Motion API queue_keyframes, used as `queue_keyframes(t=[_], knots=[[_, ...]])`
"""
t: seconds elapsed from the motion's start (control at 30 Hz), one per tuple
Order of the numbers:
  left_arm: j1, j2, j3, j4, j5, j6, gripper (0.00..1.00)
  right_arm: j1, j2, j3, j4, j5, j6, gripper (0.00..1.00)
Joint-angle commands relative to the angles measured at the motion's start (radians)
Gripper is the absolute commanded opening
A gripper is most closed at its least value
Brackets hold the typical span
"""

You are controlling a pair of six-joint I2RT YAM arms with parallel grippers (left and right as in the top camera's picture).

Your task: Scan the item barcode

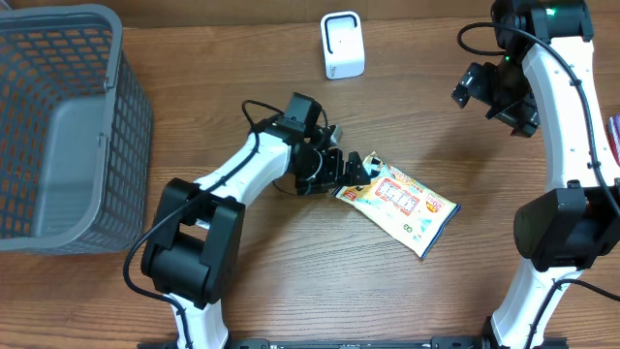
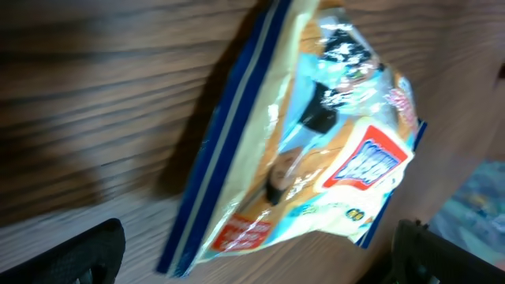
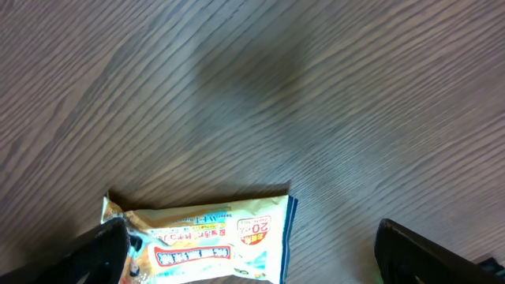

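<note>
Looking from overhead, I had my left gripper (image 1: 353, 174), jaws wide, at the nine o'clock end of the yellow plastic snack packet (image 1: 399, 204) mid-table; the white boxy scanner (image 1: 342, 45) stood at twelve o'clock. Left wrist: packet ungripped. Right wrist: right gripper (image 3: 248, 237) gaped empty. I judged scanning unstarted.

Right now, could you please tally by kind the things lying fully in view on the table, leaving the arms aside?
White barcode scanner: 1
Snack packet: 1
Total: 2
</note>
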Motion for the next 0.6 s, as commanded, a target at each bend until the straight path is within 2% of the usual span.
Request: queue_keyframes(t=[0.0,0.4,0.5,0.57], knots=[[-0.035,0.005,-0.012,0.034,0.011,-0.077,1.00,0.001,-0.009,-0.005,0.001,-0.021,-0.065,1.00],[-0.095,0.064,-0.024,0.084,-0.051,-0.211,1.00,-0.004,-0.007,-0.006,0.001,-0.056,-0.130,1.00],[-0.101,0.122,-0.024,0.126,-0.019,-0.210,1.00,-0.004,-0.007,-0.011,0.001,-0.156,-0.224,1.00],[-0.101,0.163,-0.024,0.164,0.052,-0.206,0.99,-0.004,-0.007,-0.011,0.001,-0.181,-0.237,1.00]])
